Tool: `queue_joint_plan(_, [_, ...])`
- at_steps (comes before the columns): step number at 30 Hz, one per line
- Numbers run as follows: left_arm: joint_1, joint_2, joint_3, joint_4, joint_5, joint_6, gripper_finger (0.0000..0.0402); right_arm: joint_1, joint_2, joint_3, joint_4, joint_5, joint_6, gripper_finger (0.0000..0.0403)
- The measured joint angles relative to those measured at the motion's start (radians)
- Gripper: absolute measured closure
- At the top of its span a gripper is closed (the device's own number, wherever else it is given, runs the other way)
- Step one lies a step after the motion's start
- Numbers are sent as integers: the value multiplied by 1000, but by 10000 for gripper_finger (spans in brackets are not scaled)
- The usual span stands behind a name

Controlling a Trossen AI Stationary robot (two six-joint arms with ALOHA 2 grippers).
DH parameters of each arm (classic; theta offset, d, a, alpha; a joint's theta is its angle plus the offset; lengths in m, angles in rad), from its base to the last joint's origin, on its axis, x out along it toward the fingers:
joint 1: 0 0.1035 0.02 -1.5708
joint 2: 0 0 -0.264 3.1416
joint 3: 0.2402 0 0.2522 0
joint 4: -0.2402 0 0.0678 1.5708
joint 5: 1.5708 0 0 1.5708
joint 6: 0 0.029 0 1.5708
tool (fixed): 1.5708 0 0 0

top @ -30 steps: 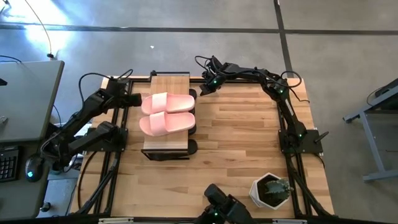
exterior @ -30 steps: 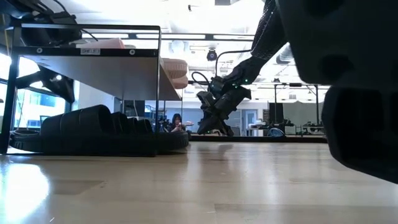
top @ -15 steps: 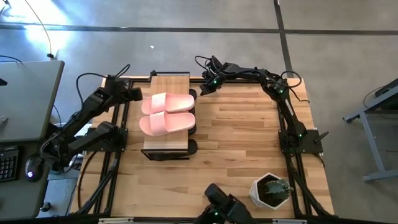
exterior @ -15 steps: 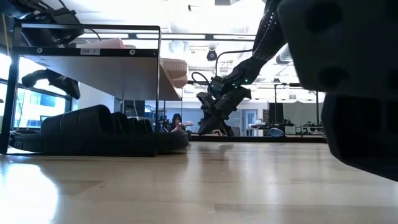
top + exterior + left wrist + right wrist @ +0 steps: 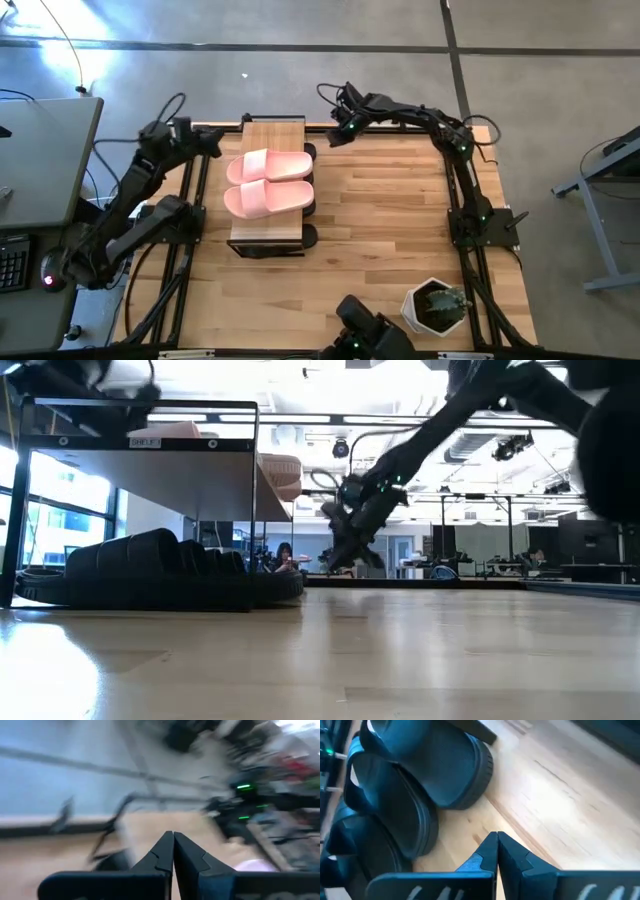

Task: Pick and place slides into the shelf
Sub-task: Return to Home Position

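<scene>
- status: no slides loose on the table (image 5: 400,220); placing looks done to me; only parking both arms seems left
- left gripper (image 5: 210,144): over the table's far-left corner, just beside the shelf (image 5: 275,130); jaws pressed together, holding nothing
- shelf: 1, on the table's left side toward the far edge
- pink slides (image 5: 268,184): 2, side by side on the plank top
- black slides (image 5: 150,565): under the plank, resting on the table, packed and overlapping; ends poke past the shelf's right side; at least 3 distinct in the right wrist view; cannot confirm a 4th
- right gripper (image 5: 335,134): at the table's far edge, just right of the shelf's far-right corner; jaws closed tight, empty
- plant pot (image 5: 435,306): 1, near-right corner; not part of the job
</scene>
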Motion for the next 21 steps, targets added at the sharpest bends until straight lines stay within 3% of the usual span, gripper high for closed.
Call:
queue_joint_plan(7, [0,-125,0,251,263,-109,401,7,-154,0,-148,129,-42,403])
queue_joint_plan(13, [-1,-126,0,613,560,-332,401,68,-321,0,-290,224,-82,403])
queue_joint_plan(17, [-3,-124,0,733,617,-429,401,129,-465,-1,-360,283,-100,403])
queue_joint_plan(21, [-53,-122,0,745,627,-436,401,211,-623,-31,-376,303,-102,403])
